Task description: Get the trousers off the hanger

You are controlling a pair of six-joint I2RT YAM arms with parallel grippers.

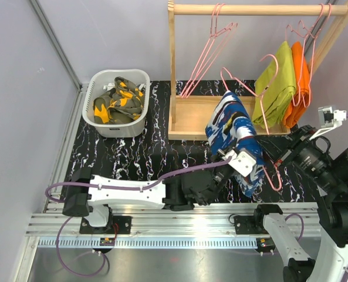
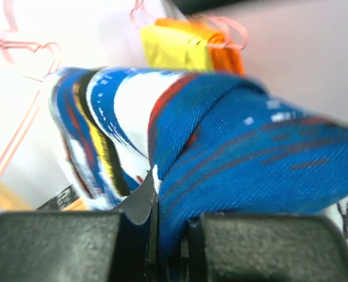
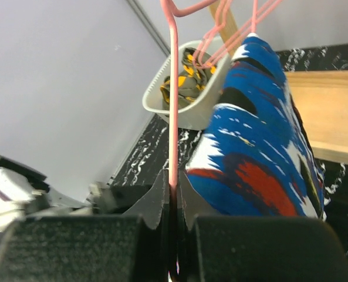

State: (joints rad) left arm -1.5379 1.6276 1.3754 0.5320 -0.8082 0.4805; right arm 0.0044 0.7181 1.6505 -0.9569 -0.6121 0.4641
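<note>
The blue trousers with white-red print point(image 1: 231, 130) hang draped over a pink wire hanger point(image 1: 274, 179) held above the table in front of the rack. My left gripper point(image 1: 248, 167) is shut on a fold of the blue cloth point(image 2: 232, 170), with the jaws pinching it point(image 2: 171, 232). My right gripper point(image 1: 278, 154) is shut on the hanger's pink wire point(image 3: 173, 88), which stands pinched between its jaws point(image 3: 174, 202) beside the blue trousers point(image 3: 256, 147). The olive camouflage trousers point(image 1: 120, 101) lie in the white basket point(image 1: 97, 120). The black-white-grey trousers are out of view.
A wooden rack point(image 1: 172, 70) stands at the back with empty pink hangers point(image 1: 212, 41) on its bar. A lime-green garment point(image 1: 277, 82) and an orange garment point(image 1: 298, 82) hang at its right end. The grey wall lies on the left.
</note>
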